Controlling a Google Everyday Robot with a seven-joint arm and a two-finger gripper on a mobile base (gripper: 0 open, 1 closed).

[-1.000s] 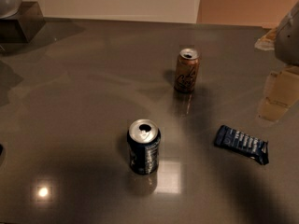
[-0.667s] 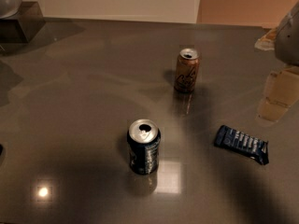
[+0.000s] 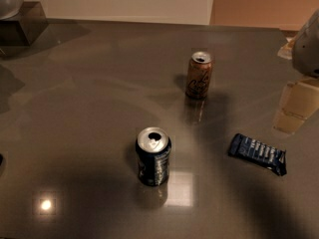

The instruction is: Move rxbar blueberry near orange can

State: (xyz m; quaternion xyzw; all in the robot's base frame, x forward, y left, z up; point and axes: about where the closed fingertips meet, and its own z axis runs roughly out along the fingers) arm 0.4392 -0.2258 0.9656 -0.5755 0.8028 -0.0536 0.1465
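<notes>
Dark-blue bar (image 3: 257, 154) lies flat at lower right, long axis roughly left-right, below the claw (image 3: 308, 46) at the frame's right edge; the claw is released, not clenched.

Glossy, smooth worktop (image 3: 89, 93); orange can (image 3: 199, 76) and blue can (image 3: 153, 158) shiny metal; bar (image 3: 257, 153) wrapper crinkly; gripper (image 3: 309, 49), right edge, pale matt.
</notes>
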